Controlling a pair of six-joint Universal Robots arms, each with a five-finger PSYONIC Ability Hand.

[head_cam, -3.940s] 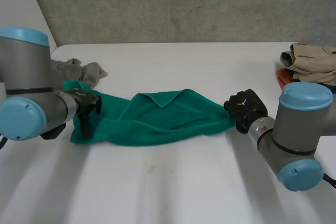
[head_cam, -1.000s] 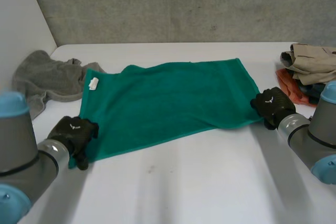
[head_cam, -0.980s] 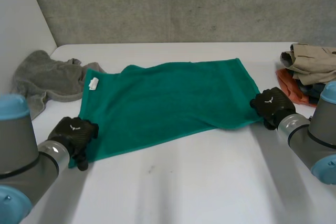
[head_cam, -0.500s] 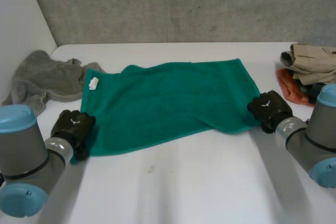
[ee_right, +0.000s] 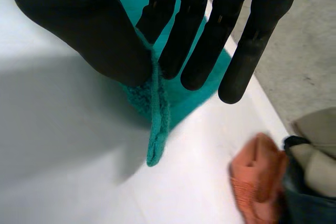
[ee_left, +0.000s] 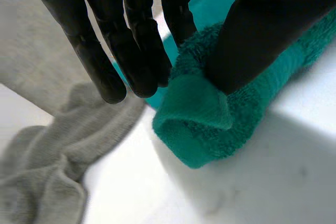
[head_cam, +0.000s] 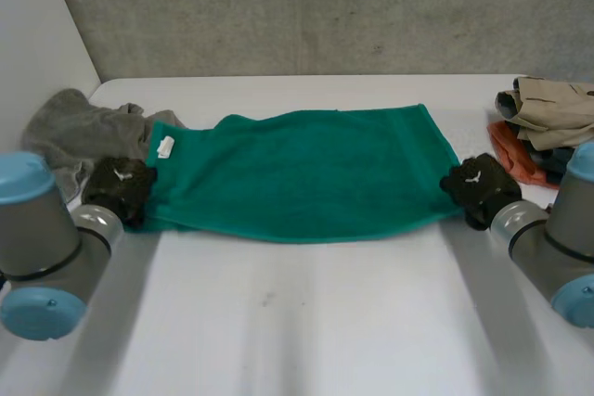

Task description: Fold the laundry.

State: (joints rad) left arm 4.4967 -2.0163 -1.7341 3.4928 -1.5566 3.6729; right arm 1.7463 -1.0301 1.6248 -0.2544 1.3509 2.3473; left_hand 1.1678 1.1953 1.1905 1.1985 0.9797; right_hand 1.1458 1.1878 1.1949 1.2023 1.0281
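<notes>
The green towel (head_cam: 297,173) lies spread in the middle of the white surface (head_cam: 306,322), long side from left to right, between my two arms. A small white label (head_cam: 165,146) sits near its far left corner.

My left robot hand (head_cam: 119,185) is at the left end of the towel, at the near corner. In the left wrist view, the thumb presses a doubled, rolled piece of the towel against the fingers (ee_left: 131,40), which are nearly straight. So this robot hand grips the towel in a pinch.

My right robot hand (head_cam: 478,185) is at the right end, also at the near corner. In the right wrist view, a thin edge of the towel hangs down between the thumb and the straight fingers (ee_right: 194,40), so this robot hand pinches the towel too.

The near edge of the towel runs in a soft curve from one robot hand to the other.

A grey cloth (head_cam: 79,132) lies crumpled just beside the left end of the towel. At the right end of the surface is a pile of clothes (head_cam: 548,113), beige above orange, apart from the towel.
</notes>
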